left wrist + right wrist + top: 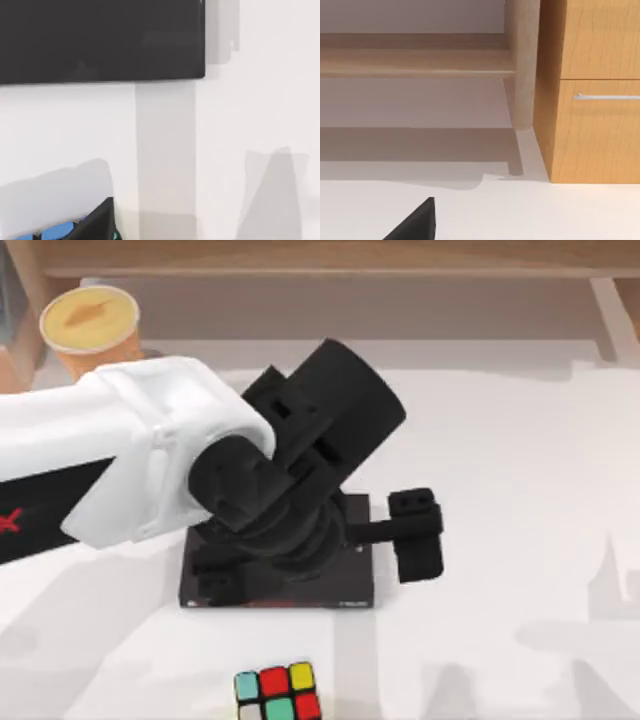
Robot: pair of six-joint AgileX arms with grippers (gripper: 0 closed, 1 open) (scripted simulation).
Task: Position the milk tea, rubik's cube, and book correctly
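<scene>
The left gripper's fingers (100, 222) show as one dark tip at the lower left of the left wrist view; whether they are open or closed cannot be told, nor for the right gripper, whose arm is parked facing a wooden cabinet (590, 90).

The rubik's cube (277, 695) sits on the white worktop (520, 540) at the bottom centre of the top view, untouched. Judged rigid, light and flat-faced, it should be taken across two opposite faces.

The milk tea (90, 325) stands upright in the upper left corner, well apart from the cube. It looks thin-walled, top-heavy and easily crushed or tipped, so a gentle side hold at mid-height is advised.

The left arm (120, 460) reaches from the left edge over a black book (290, 592) lying flat at centre, between cup and cube.
</scene>
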